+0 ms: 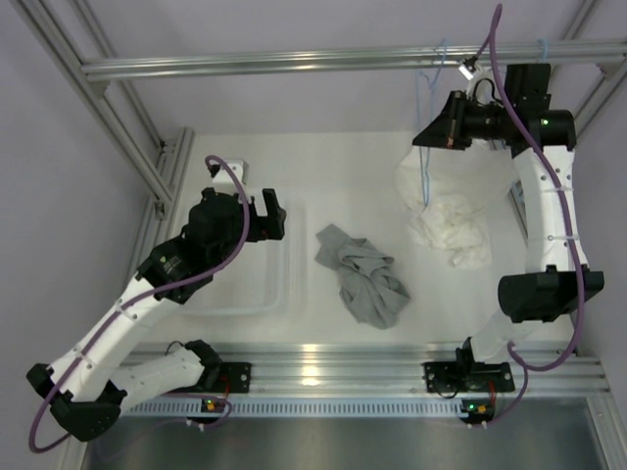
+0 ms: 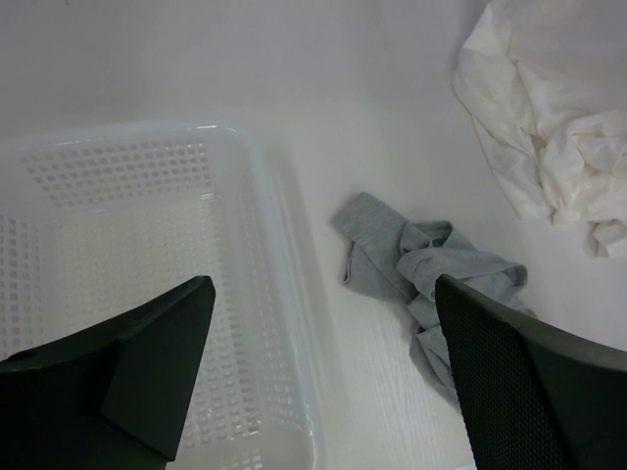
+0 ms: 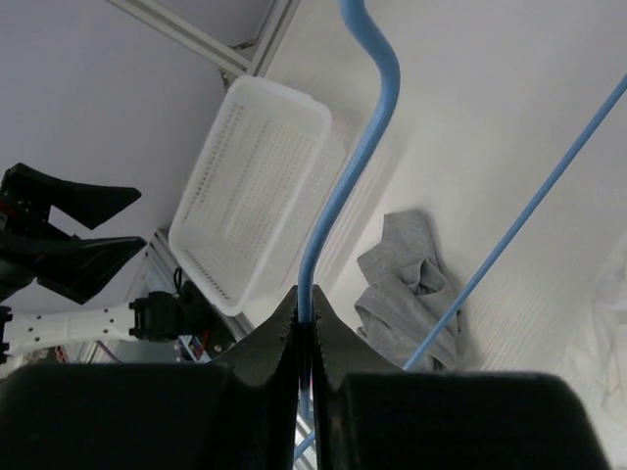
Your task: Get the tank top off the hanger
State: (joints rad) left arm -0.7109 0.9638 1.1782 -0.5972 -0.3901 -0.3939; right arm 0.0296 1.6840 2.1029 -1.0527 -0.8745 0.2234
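The grey tank top [image 1: 362,276] lies crumpled on the white table, free of any hanger; it also shows in the left wrist view [image 2: 421,262] and the right wrist view [image 3: 407,284]. My right gripper [image 1: 434,132] is raised at the back right and shut on the thin light-blue wire hanger [image 1: 424,157]. In the right wrist view the wire [image 3: 364,147] runs up from between the closed right gripper [image 3: 306,318]. The hanger's hook reaches the overhead rail. My left gripper [image 1: 272,217] is open and empty, over the basket's right edge [image 2: 323,289], left of the tank top.
A white perforated basket [image 1: 284,257] sits at the left [image 2: 265,196] [image 3: 255,166]. A white garment [image 1: 451,211] is heaped at the back right [image 2: 549,127]. A metal rail [image 1: 294,61] crosses overhead, with a second blue hook [image 1: 542,45] on it.
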